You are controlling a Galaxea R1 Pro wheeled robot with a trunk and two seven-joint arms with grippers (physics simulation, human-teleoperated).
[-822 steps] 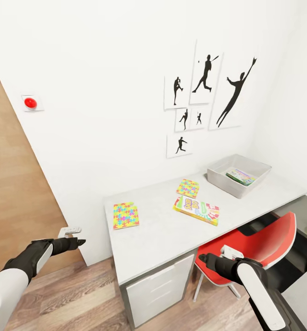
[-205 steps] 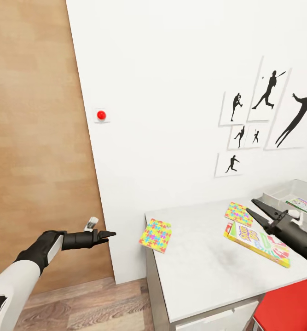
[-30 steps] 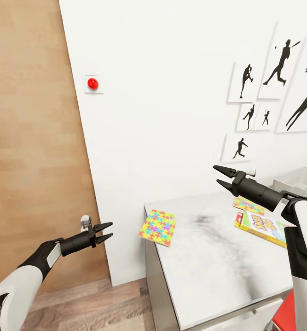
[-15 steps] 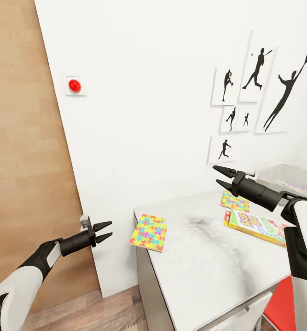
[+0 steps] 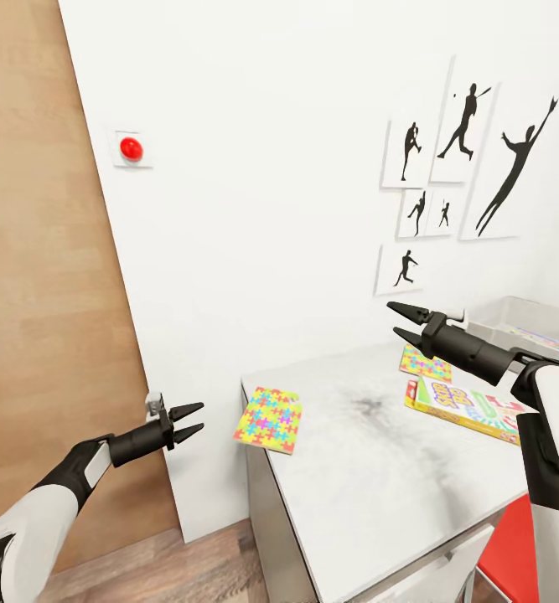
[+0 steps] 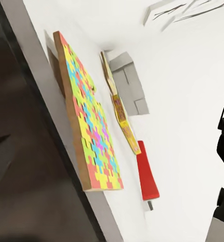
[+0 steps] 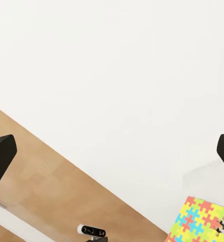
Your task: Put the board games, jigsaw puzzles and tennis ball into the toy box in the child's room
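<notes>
One jigsaw puzzle (image 5: 268,419) lies at the left end of the table (image 5: 371,477), overhanging its edge. A second puzzle (image 5: 424,365) lies farther right, beside the Skip-Bo board game (image 5: 463,406). The grey toy box (image 5: 514,316) at the far right holds a printed game box (image 5: 547,339). My left gripper (image 5: 188,421) is open in the air, left of the table and level with the near puzzle (image 6: 94,126). Open as well, my right gripper (image 5: 403,323) hovers above the table, and the near puzzle (image 7: 200,222) lies to its left. Bed and tennis ball are out of view.
A white wall with black sports silhouette pictures (image 5: 463,159) and a red button (image 5: 131,148) runs behind the table. A wood-panelled door (image 5: 36,293) stands at the left. A red chair (image 5: 505,561) sits under the table's right part, over the wood floor (image 5: 195,569).
The whole picture has slid left and slightly up, so the camera has turned right. Both arms hold the same pose, and both grippers stay open.
</notes>
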